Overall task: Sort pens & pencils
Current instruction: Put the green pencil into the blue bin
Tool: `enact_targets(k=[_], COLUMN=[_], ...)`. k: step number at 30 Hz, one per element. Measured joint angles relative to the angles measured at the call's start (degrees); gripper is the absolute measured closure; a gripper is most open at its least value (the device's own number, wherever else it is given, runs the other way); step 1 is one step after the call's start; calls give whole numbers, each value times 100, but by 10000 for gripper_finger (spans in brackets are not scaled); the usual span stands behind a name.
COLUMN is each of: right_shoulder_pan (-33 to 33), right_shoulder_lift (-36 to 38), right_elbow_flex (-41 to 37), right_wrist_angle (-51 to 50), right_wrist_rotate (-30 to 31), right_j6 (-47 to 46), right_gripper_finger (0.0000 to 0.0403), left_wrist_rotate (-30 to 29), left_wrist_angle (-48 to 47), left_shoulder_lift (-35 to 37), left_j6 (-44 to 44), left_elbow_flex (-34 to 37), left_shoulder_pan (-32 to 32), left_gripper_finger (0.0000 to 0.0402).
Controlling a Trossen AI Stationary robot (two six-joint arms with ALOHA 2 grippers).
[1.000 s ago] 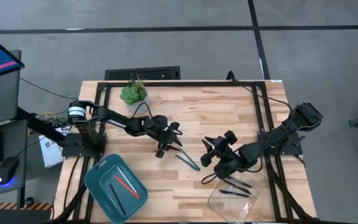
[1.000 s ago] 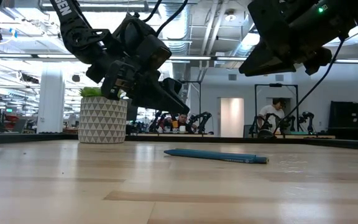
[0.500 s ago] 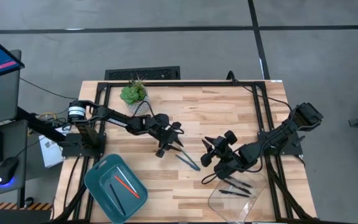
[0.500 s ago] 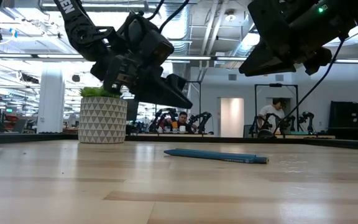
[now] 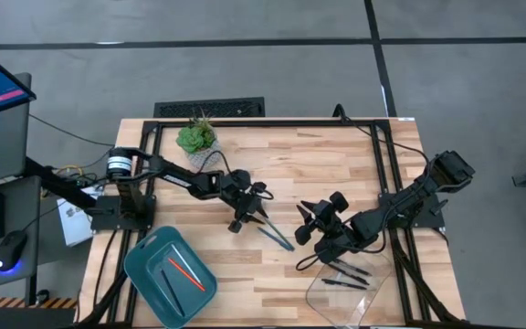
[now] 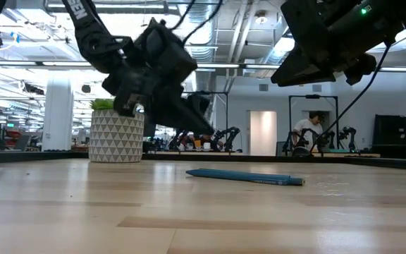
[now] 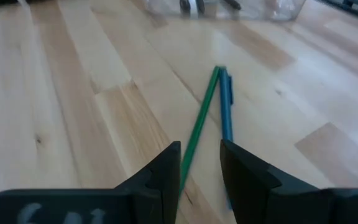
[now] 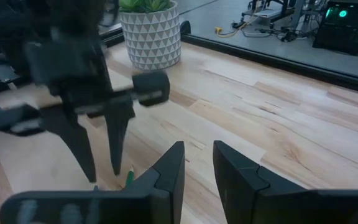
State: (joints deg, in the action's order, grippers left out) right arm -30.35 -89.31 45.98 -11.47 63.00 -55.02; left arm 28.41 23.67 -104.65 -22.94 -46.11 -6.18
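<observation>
Hovering mid-frame: left gripper (image 5: 247,216), jaws narrowly apart, empty, over green pencil (image 7: 199,127) touching teal pen (image 7: 226,106). Both light, stiff, slick, roll-prone; pinch pencil mid-shaft. Right gripper (image 5: 313,227) empty, slightly apart.

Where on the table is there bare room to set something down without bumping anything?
The far right part of the wood, beyond the plant, is bare. So is the near strip between the teal tray and the clear tray. The middle is crowded: the left hand hangs over the green pencil and blue pen, with the right hand close by.
</observation>
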Motion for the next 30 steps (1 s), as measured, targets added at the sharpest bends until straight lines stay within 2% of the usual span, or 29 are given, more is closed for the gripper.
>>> enact_targets(k=[4, 9, 19, 30], right_shoulder_pan=[0, 0, -2, -2], right_shoulder_lift=[1, 1, 1, 1], right_elbow_flex=[0, 0, 0, 0], right_wrist_angle=[1, -13, -38, -2], right_wrist_rotate=[-2, -2, -2, -17], right_j6=[-2, 0, 0, 0], right_gripper_finger=[295, 295, 295, 295], left_wrist_rotate=[9, 134, 277, 234], left_wrist_angle=[44, 84, 33, 30], left_shoulder_lift=[-461, -716, -714, -712], left_j6=[18, 85, 218, 267], left_elbow_flex=[-79, -260, -286, -284], left_shoulder_pan=[-38, -104, -93, -93], left_gripper_finger=[297, 301, 319, 319])
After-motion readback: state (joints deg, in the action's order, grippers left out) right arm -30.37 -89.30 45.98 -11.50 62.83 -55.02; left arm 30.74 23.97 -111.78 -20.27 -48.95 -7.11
